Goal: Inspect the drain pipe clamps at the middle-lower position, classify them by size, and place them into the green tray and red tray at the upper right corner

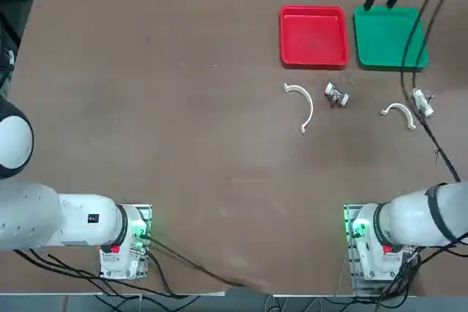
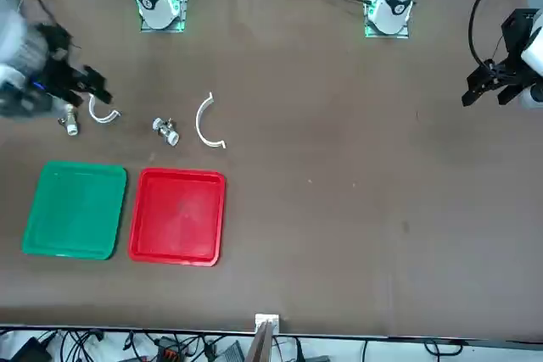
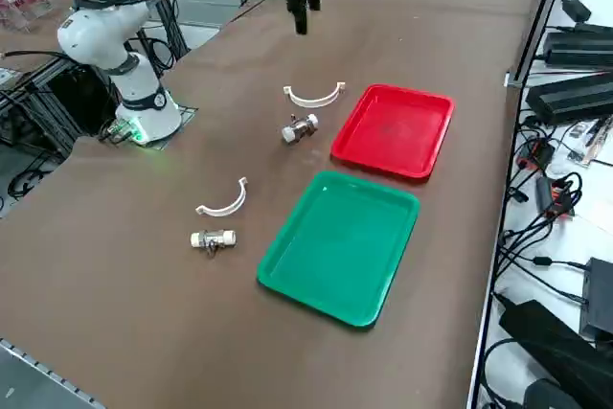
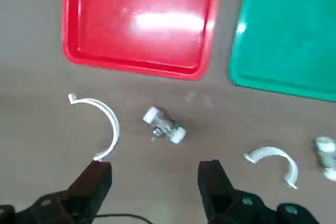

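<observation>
Claw (image 4: 155,182) of the right arm hangs high over the table, fingers spread, empty. Beneath it lie both clamps: larger clamp (image 4: 100,124) beside one finger, smaller clamp (image 4: 275,162) outside the other. Red tray (image 4: 137,61) and green tray (image 4: 283,85) lie beyond.

I see a plain brown desk (image 1: 161,144). Near its far right corner the red tray (image 1: 314,36) is a solid glossy red, and the green tray (image 1: 387,36) beside it, nearer the right edge, a solid green. Both clamps, the large clamp (image 1: 301,104) and the small clamp (image 1: 399,113), are white. The two fittings (image 1: 336,96) are white with silvery metal. My right hand (image 4: 152,182) is black, its fingers (image 4: 94,179) spread apart.
</observation>
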Motion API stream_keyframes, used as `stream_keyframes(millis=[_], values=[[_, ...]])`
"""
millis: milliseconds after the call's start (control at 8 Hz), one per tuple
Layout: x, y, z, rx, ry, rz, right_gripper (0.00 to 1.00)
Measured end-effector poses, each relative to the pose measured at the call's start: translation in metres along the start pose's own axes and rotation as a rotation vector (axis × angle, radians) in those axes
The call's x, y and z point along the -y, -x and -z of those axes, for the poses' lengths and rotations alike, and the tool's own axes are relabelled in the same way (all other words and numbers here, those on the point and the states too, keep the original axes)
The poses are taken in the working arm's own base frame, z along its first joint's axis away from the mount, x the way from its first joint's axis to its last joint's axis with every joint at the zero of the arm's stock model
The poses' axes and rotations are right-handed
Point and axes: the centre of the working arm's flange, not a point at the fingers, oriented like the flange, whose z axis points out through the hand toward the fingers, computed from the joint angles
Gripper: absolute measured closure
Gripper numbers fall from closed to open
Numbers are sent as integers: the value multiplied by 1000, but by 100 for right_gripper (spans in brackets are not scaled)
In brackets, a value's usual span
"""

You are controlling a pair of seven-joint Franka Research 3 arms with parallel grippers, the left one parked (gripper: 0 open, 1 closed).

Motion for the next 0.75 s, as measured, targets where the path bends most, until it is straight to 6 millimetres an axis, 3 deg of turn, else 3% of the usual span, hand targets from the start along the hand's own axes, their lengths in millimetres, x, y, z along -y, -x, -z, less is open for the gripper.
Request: stream_keyframes(millis=[250, 500, 750], values=[[65, 2, -97, 6, 4, 100, 0], [117, 27, -188, 9, 20, 187, 2], [128, 39, -254, 48, 35, 210, 6]])
